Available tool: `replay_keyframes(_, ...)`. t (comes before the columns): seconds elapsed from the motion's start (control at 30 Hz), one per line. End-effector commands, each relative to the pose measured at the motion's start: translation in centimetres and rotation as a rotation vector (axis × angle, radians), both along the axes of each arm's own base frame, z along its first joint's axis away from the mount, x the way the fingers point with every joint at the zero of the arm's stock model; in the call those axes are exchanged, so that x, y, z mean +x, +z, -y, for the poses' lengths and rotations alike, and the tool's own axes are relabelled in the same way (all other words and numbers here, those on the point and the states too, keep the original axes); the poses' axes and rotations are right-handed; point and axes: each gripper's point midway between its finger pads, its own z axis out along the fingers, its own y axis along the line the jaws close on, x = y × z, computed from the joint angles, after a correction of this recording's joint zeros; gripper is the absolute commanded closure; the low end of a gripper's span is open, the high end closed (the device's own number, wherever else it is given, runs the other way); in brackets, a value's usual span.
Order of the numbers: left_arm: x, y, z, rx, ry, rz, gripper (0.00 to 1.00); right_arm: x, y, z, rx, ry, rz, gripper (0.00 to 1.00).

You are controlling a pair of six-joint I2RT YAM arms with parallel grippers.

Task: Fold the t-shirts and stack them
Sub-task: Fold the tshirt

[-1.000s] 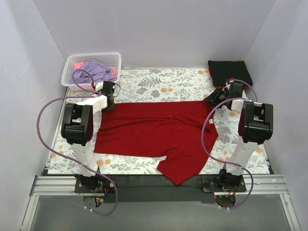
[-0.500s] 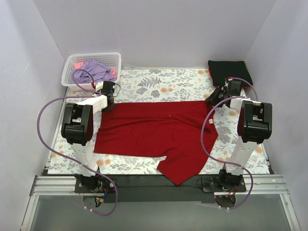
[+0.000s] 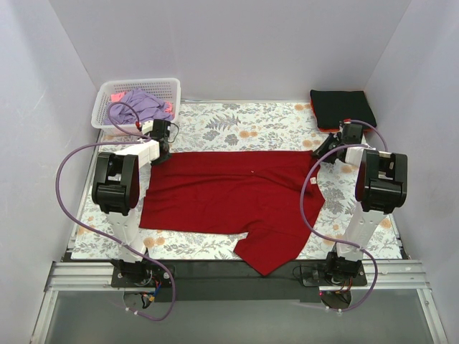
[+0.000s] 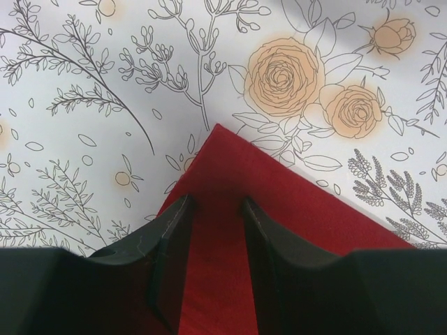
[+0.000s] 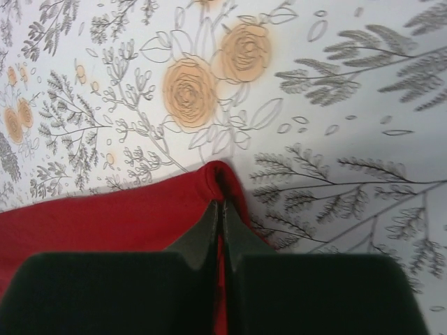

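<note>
Floral cloth [image 3: 244, 129] bears deep-red t-shirt [image 3: 229, 190]; right gripper [image 5: 222, 206] pinches its corner; left gripper [image 4: 216, 204] gapes over another

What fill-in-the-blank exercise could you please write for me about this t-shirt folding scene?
1. The right gripper is ____ on a far corner of the deep-red t-shirt.
2. The left gripper is ____, its fingers straddling the other far corner.
3. The folded black t-shirt lies at the far ____ corner of the floral table cloth.
4. The big crumpled t-shirt in the white lattice basket is ____ in colour.
Missing words: shut; open; right; lavender.
</note>
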Motion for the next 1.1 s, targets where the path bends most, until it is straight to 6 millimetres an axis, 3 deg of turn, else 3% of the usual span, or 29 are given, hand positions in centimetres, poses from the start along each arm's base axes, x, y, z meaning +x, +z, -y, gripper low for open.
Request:
replay_keyframes(0.0, -1.3, -1.7, -1.7, 0.03, 0.039, -0.075, 0.67, 0.0, 0.6, 1.9, -0.004, -0.035, 0.024, 0.97)
replay_keyframes(0.2, -1.3, -2.7, -1.7, 0.035, 0.034, -0.101, 0.66, -0.3, -1.5, 1.4, 0.031, -0.022, -0.013, 0.91)
replay_keyframes(0.33, -1.1, -2.6, -1.7, 0.032, 0.028, -0.094, 0.63, 0.1, -1.1, 1.1, 0.035, 0.011, 0.006, 0.8)
replay_keyframes(0.47, -0.9, -2.3, -1.6, 0.03, 0.017, -0.082, 0.6, 0.7, 1.1, 1.7, -0.009, 0.007, 0.063, 0.64)
replay_keyframes(0.57, -0.5, -1.9, -1.4, 0.023, 0.012, -0.067, 0.58, 0.7, 2.3, 2.0, -0.05, 0.021, 0.078, 0.61)
replay_keyframes(0.7, 0.2, -0.7, -0.8, -0.006, -0.004, -0.035, 0.53, 0.2, 5.7, 0.8, -0.132, 0.086, 0.147, 0.59)
replay_keyframes(0.77, 0.5, 0.5, -0.3, -0.034, -0.016, -0.005, 0.5, -1.6, 5.7, 0.1, -0.174, 0.127, 0.126, 0.59)
replay_keyframes(0.8, 0.6, 1.1, 0.0, -0.046, -0.023, 0.008, 0.48, -2.3, 7.1, -0.6, -0.213, 0.137, 0.148, 0.59)
replay_keyframes(0.87, 0.8, 2.9, 0.5, -0.076, -0.033, 0.053, 0.45, -4.3, 6.6, -1.4, -0.248, 0.16, 0.135, 0.59)
replay_keyframes(0.9, 0.9, 3.7, 0.8, -0.086, -0.039, 0.071, 0.42, -5.1, 7.8, -2.2, -0.282, 0.18, 0.161, 0.59)
replay_keyframes(0.97, 0.9, 4.8, 1.4, -0.112, -0.052, 0.097, 0.38, -7.1, 7.0, -2.7, -0.298, 0.2, 0.135, 0.57)
replay_keyframes(1.0, 1.0, 6.5, 1.7, -0.121, -0.062, 0.138, 0.37, -8.0, 7.5, -3.9, -0.304, 0.227, 0.151, 0.56)
replay_keyframes(1.07, 0.9, 8.0, 2.2, -0.138, -0.076, 0.17, 0.34, -10.3, 6.1, -4.5, -0.296, 0.251, 0.111, 0.55)
